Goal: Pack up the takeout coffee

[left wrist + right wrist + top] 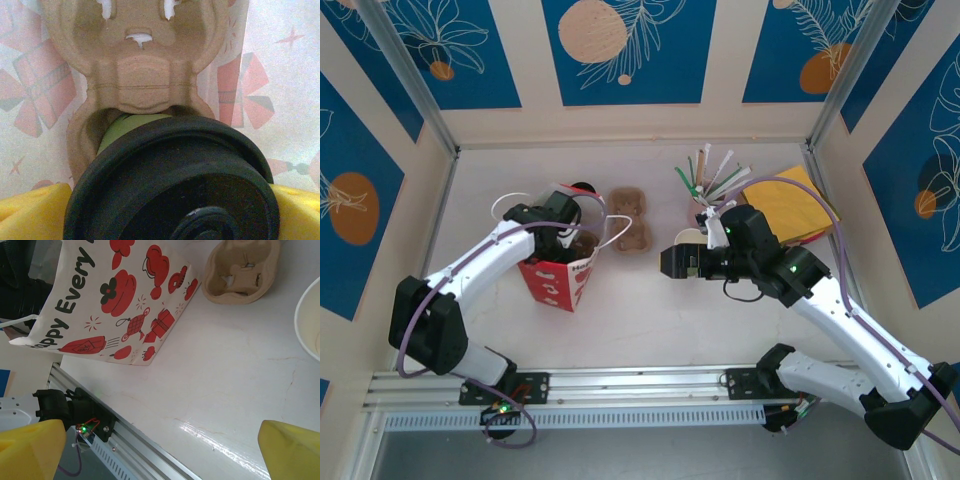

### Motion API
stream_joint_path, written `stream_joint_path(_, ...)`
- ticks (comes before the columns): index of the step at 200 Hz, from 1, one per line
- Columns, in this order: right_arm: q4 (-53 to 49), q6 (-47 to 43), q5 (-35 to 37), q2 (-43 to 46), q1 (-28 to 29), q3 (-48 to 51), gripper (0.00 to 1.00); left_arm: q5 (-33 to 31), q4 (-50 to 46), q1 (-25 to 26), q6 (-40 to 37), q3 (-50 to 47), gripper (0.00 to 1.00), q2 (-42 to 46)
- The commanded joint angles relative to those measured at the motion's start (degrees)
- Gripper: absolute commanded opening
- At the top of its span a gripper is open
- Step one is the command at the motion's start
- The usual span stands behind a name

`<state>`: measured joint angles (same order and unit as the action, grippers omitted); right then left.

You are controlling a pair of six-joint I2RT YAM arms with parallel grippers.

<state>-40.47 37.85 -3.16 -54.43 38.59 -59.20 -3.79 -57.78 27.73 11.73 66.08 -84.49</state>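
The takeout coffee (170, 165), a green cup with a black lid, sits in the near socket of a brown pulp carrier (145, 75) inside the white paper bag (555, 282) with red prints. My left gripper (572, 238) reaches down into the bag's mouth. In the left wrist view that gripper (170, 200) is open, and its yellow fingers (35, 210) stand wide on either side of the lid; whether they touch it I cannot tell. My right gripper (670, 262) hovers open over bare table to the right of the bag, with nothing between its fingers (30, 450).
A second pulp carrier (630, 220) lies on the table to the right of the bag. A lidless white-lined cup (690, 238) stands by the right gripper. Further back are straws (708, 178) and a yellow packet (790, 205). A dark round object (582, 188) sits behind the bag.
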Motion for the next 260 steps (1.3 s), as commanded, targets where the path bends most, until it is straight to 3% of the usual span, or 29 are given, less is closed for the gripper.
stream_joint_path(1,0.0,0.2,-0.3,0.8,-0.2,0.4,0.99,-2.2,-3.7,-0.7,0.1,-2.6,0.94,-2.4)
stream_joint_path(260,0.4,-0.2,-0.9,-0.4,-0.5,0.1,0.99,-2.4,-4.4,-0.7,0.1,-1.5,0.94,-2.8)
